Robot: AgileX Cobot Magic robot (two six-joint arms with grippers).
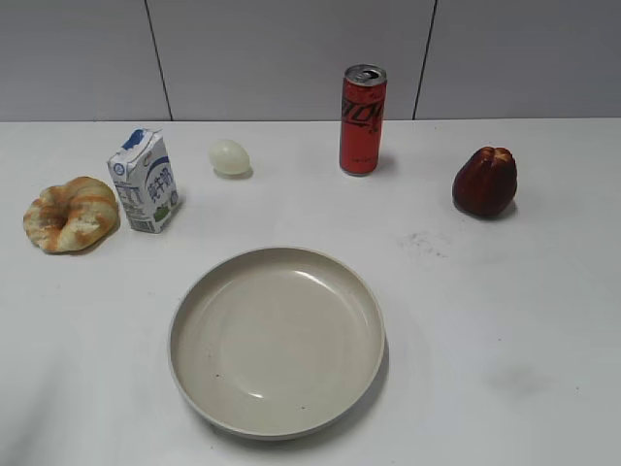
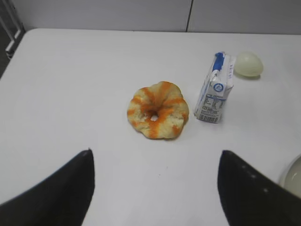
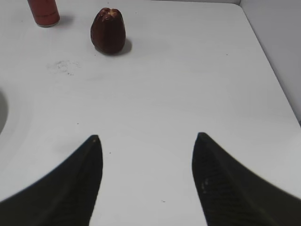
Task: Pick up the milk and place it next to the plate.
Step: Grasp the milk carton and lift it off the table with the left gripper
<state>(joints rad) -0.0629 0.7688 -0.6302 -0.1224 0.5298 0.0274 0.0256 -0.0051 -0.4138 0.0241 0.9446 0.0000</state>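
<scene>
At the bottom of the left wrist view, the left claw [image 2: 155,188] hangs above the white counter [image 2: 70,84] with its two dark fingers spread wide and nothing between them. The right claw [image 3: 146,183], low in its own view, is less wide and also empty, over bare counter.

Low in the centre of the exterior view lies the plate [image 1: 277,427], empty. Beyond it, toward the upper left of that frame, the milk [image 1: 146,182] stands upright, with a bread ring [image 1: 70,214] just beside it on the left and a pale egg [image 1: 229,157] near it, farther back on the right. A red can [image 1: 363,119] and a dark red fruit [image 1: 485,182] stand well apart in the upper right.

The pick seems not yet begun, and the left arm is the nearer one. A good approach would probably bring the fingers down across the carton's narrow faces, on its mid-body rather than its sloped blue top, keeping clear of the bread ring. Open counter left of the plate looks a fair spot to set it down.
</scene>
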